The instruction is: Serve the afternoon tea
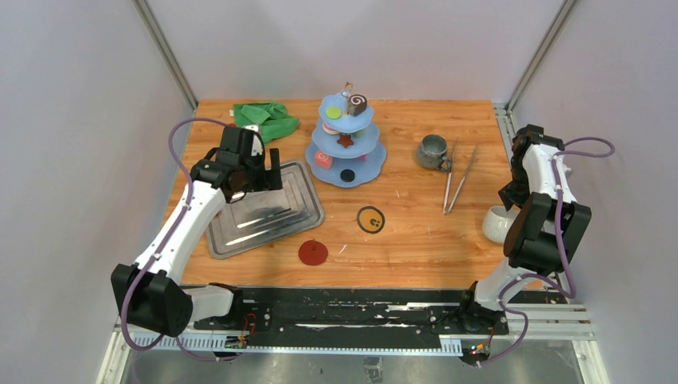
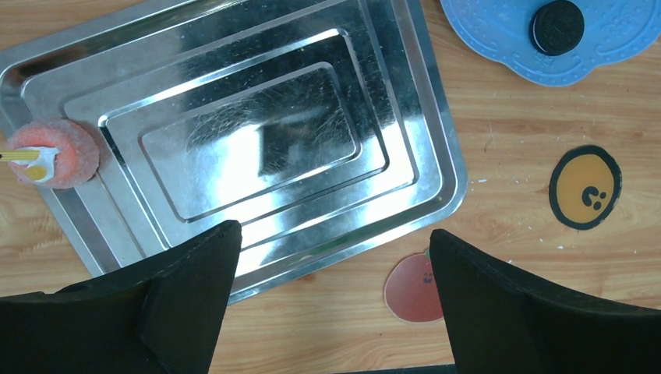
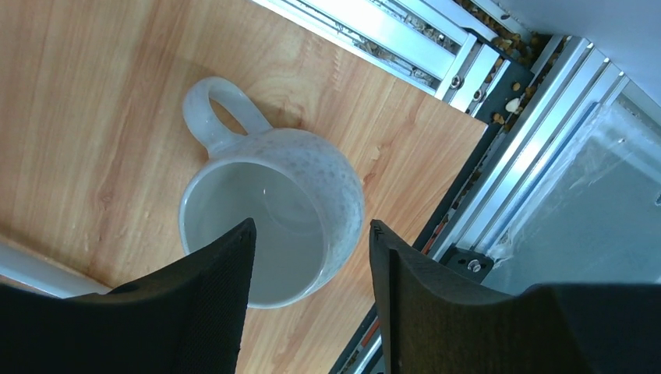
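Status | left pincer (image 2: pixel 334 231) wide above steel tray (image 2: pixel 446 148) | right pincer (image 3: pixel 312 226) parted astride white mug (image 3: pixel 312 160) rim

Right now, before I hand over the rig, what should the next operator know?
Left gripper: open, empty, above the steel tray.
Right gripper: open, empty, over the white mug at the table's right edge.
Grey-green mug stands beside the tongs.
Done: sweets sit on the blue tiered stand.
Left: likely the pink sweet on the tray's rim, and both mugs.
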You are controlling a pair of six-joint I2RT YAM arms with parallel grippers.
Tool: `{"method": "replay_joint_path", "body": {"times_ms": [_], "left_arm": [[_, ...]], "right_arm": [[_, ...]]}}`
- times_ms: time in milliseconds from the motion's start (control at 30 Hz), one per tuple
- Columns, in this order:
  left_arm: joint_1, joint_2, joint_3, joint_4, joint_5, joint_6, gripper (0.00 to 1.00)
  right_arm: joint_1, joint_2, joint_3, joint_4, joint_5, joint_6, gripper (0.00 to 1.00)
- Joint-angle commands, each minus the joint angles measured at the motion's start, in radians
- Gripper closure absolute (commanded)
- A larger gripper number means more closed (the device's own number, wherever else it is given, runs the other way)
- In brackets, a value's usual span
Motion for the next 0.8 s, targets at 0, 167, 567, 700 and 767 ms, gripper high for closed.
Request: {"method": "replay_joint_path", "body": {"times_ms": [0,167,567,700,767], "left_arm": [[-0.008,0.009,0.030,0.009,0.006,0.012,0.05],[-0.008,0.016,0.032,0.010,0.004,0.015,0.05],[-0.008,0.020,0.037,0.011,0.008,0.026,0.05],[-0.008,0.024,0.038,0.011,0.009,0.028,0.05],[-0.008,0.024,0.039,0.012,0.008,0.031,0.05]], "right_arm": [[-0.019,-0.003,0.000,-0.060,-0.039,0.026,0.46],[-0.020,-0.024,-0.043,-0.060,-0.045,0.029,0.49],[-0.022,-0.116,-0.175,-0.060,-0.071,0.059,0.53],[-0.022,-0.152,-0.225,-0.059,-0.074,0.076,0.53],[-0.022,-0.167,-0.250,-0.054,-0.071,0.083,0.53]]}}
